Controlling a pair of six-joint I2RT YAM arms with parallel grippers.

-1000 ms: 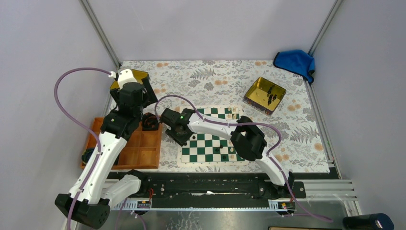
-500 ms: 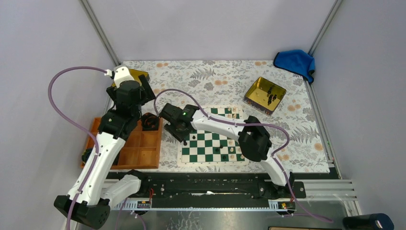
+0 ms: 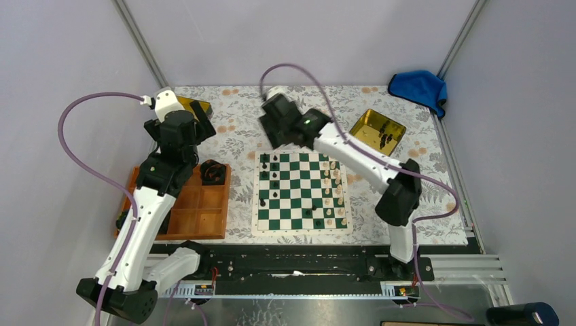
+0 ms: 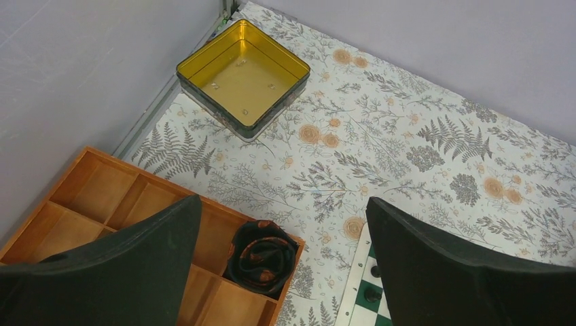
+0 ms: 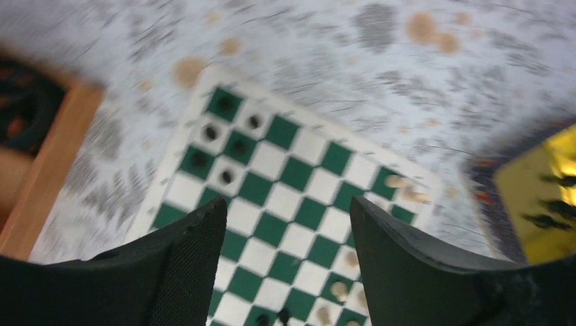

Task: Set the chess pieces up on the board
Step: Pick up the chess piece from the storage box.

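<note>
The green and white board [image 3: 300, 204] lies in the middle of the table. Several black chess pieces [image 3: 274, 167] stand in its left columns, and cream pieces [image 3: 332, 183] stand on its right side. More black pieces [image 3: 385, 136] lie in the gold tin [image 3: 367, 123] at the back right. My right gripper [image 3: 277, 136] hovers open and empty over the board's far left edge; its wrist view is blurred and shows black pieces [image 5: 211, 133] on the board [image 5: 297, 173] below the gripper [image 5: 289, 272]. My left gripper [image 3: 194, 147] is open and empty above the tray's far corner.
An orange compartmented tray [image 3: 204, 216] sits left of the board with a dark rolled cloth [image 3: 212, 172] in its far right compartment, also in the left wrist view [image 4: 261, 255]. A second gold tin [image 4: 241, 71] stands at the back left. A blue cloth [image 3: 419, 87] lies in the far right corner.
My right arm has swung from the board's left edge by the tray up and over to the board's far side, uncovering the board. My left gripper has drifted slightly back and left.
</note>
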